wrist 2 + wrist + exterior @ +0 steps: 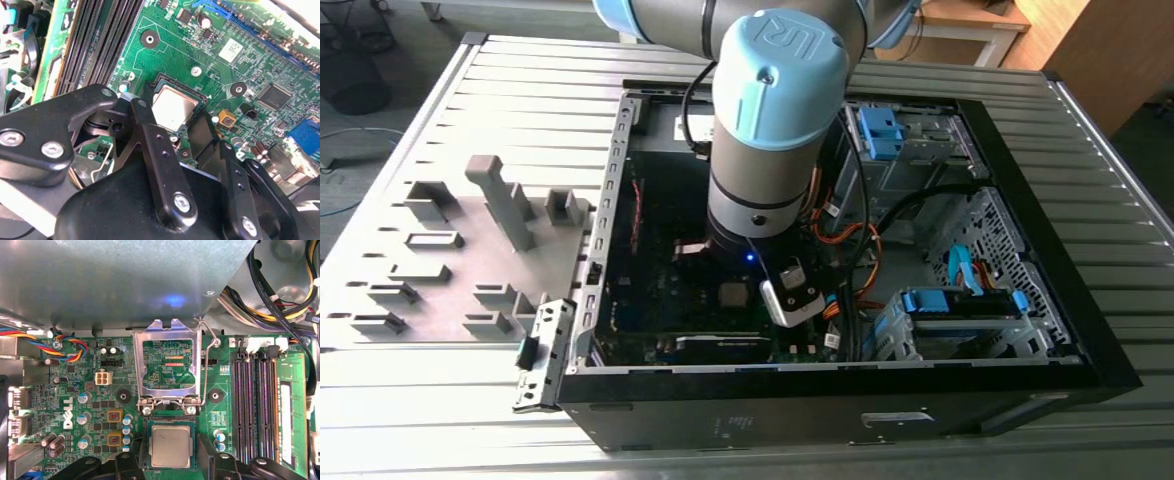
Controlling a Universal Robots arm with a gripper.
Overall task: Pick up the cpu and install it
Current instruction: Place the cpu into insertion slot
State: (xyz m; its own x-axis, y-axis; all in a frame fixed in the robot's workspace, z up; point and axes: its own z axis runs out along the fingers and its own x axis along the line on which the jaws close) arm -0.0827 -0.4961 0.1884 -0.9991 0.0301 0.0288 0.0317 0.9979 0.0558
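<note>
The cpu point(171, 446) is seen lying flat in its socket on the green board point(220, 415), just beside the hinged metal frame point(167, 332), which is swung open. The pincer point(172, 462) is spread: one black finger point(150, 145) is placed at each side of the socket, and the chip is found between them. Whether it is touched cannot be told. The board is mounted inside an open computer case point(720, 410), which is laid on a ribbed metal table point(454, 420). Grey plastic blocks point(500, 200) are set on a plate at the exterior view's left. Wooden furniture point(1094, 50) is seen behind the table.
</note>
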